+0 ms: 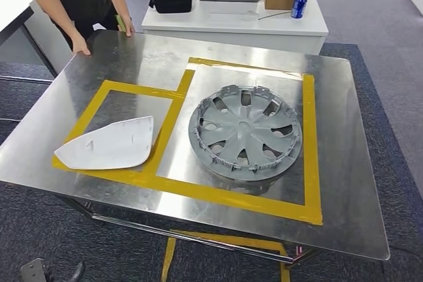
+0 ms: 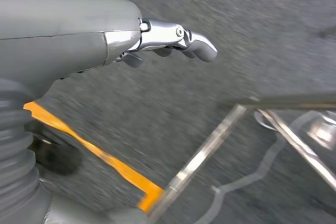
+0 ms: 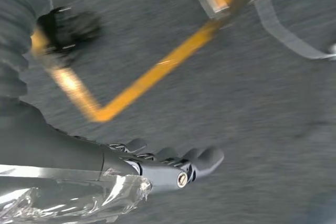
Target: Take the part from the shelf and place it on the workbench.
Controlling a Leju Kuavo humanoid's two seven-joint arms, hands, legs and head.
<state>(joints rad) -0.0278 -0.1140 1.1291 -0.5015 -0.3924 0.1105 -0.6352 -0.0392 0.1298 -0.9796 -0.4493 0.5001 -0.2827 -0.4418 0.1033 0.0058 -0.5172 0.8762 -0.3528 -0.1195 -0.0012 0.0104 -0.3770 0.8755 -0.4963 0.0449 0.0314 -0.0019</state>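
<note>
In front of me is the metal bench (image 1: 100,64) with yellow tape (image 1: 310,143) marking two fields: the grey wheel cover (image 1: 244,131) lies flat in the bigger field and the white part (image 1: 107,144) lies in the smaller one beside it. A person's hands (image 1: 80,45) rest on the far edge of the bench. My left hand (image 2: 166,38) and my right hand (image 3: 174,165) hang over the grey carpet floor (image 2: 238,35), and the fingers of both are stretched out and hold nothing.
</note>
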